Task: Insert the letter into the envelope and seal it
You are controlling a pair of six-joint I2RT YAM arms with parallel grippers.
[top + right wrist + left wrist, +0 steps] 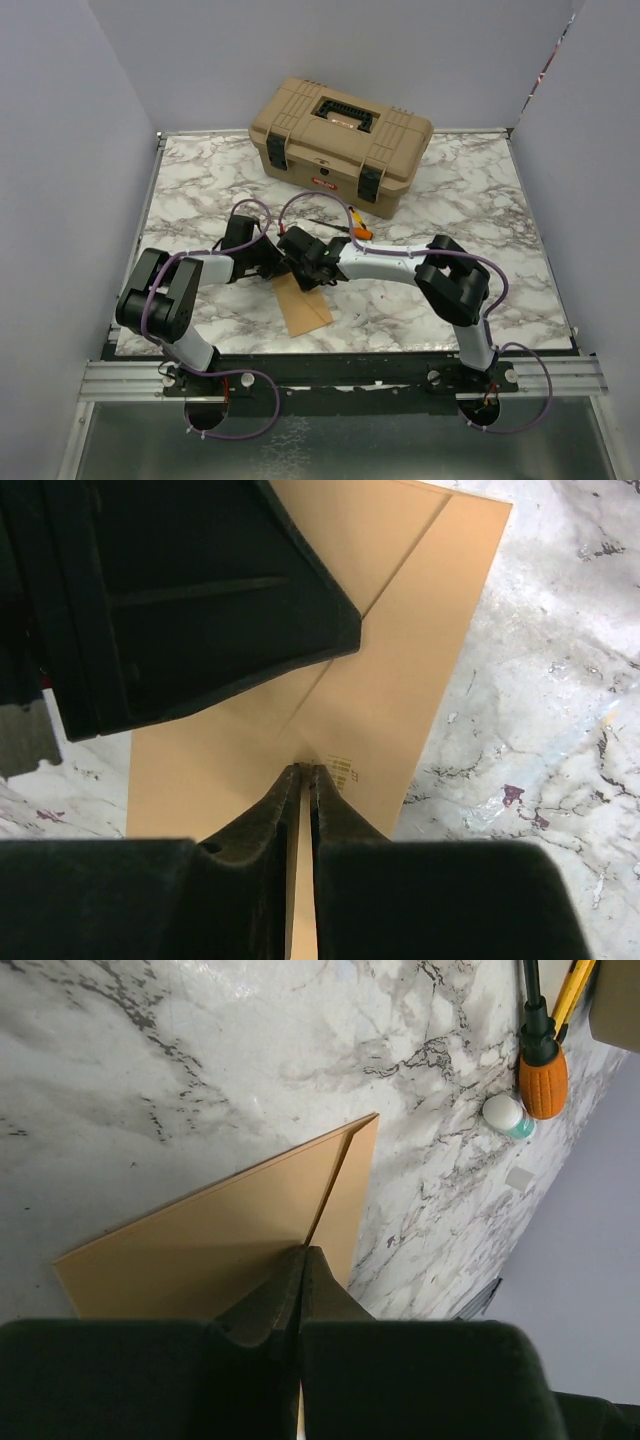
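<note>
Right pincer (308, 770) is pinched almost shut at the flap tip of the envelope (400, 680) just under it, can't spot the letter, so I reckon flap-opening's underway and next needs a gentle lift.

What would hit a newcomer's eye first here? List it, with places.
The black left hand and right hand meet low over the brown envelope at the near centre of the marble table. Behind them a tan toolbox sits at the far edge, with an orange-handled screwdriver lying before it.
</note>
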